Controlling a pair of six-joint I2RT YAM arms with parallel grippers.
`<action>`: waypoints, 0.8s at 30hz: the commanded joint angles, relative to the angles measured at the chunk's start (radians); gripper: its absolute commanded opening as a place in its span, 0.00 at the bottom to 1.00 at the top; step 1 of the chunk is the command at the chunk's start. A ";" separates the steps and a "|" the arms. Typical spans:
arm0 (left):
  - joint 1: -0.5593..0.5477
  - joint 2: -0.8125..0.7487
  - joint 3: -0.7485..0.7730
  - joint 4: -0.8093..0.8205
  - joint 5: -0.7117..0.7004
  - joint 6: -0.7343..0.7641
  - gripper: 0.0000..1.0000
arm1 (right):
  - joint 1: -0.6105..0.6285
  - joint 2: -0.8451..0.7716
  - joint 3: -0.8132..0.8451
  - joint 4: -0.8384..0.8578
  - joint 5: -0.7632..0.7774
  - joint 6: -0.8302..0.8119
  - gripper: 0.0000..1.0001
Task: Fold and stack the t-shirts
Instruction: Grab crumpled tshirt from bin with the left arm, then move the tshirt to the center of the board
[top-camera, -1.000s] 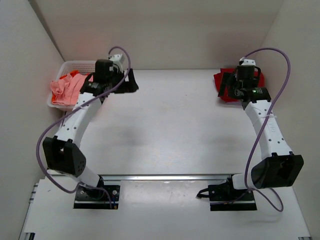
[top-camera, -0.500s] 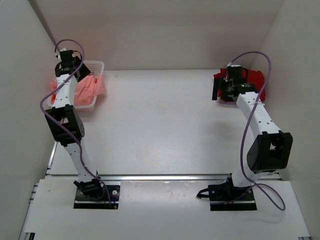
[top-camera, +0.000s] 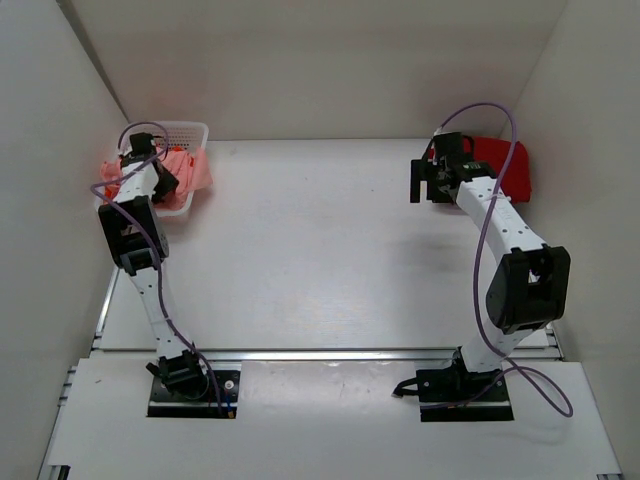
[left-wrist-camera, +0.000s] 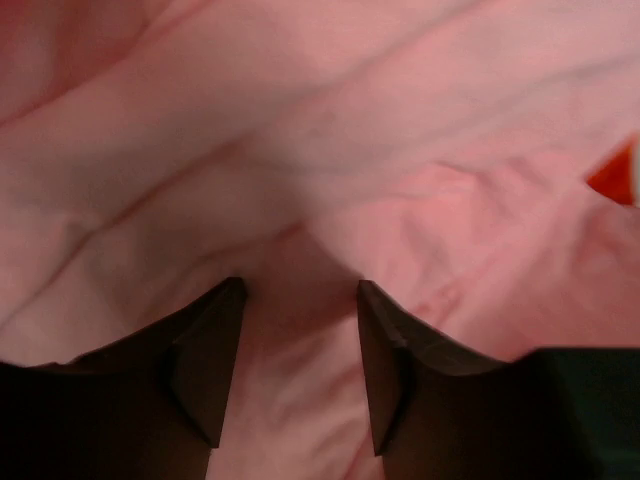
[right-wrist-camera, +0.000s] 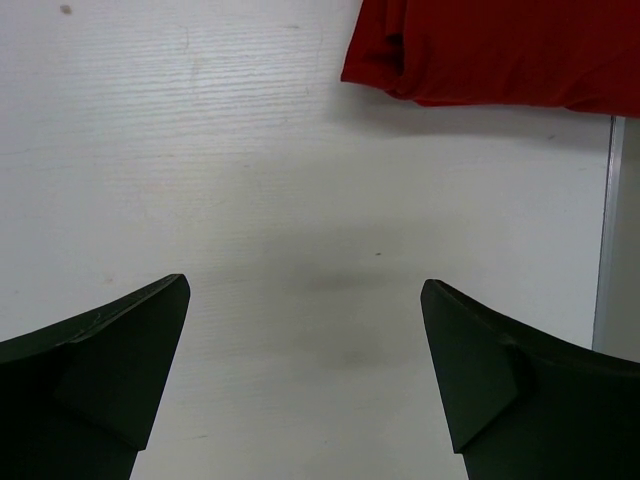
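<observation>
White plastic lattice basket (top-camera: 190, 129) stands at the far left corner of the white surface (top-camera: 320, 240), close beside the left wall (top-camera: 50, 120). The pale back wall (top-camera: 320, 60) rises behind. A metal rail (top-camera: 330, 354) runs along the surface's near edge.

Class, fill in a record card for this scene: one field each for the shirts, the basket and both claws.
salmon-pink shirt: heaped in the basket, far left
basket: white lattice, far-left corner
dark red shirt: lying on the table, far right
orange shirt: only a sliver shows
left claw: open, over the pink cloth
right claw: open, over bare table, short of the red shirt
</observation>
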 joint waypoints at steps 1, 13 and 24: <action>0.036 -0.030 0.013 -0.005 0.052 -0.016 0.48 | 0.006 -0.007 0.065 -0.001 0.029 0.006 1.00; -0.093 -0.330 0.231 -0.048 0.009 0.033 0.00 | 0.045 -0.017 0.180 -0.077 0.042 0.052 0.99; -0.466 -0.888 -0.042 0.125 0.115 0.123 0.00 | 0.043 -0.139 0.133 -0.039 -0.054 0.108 0.99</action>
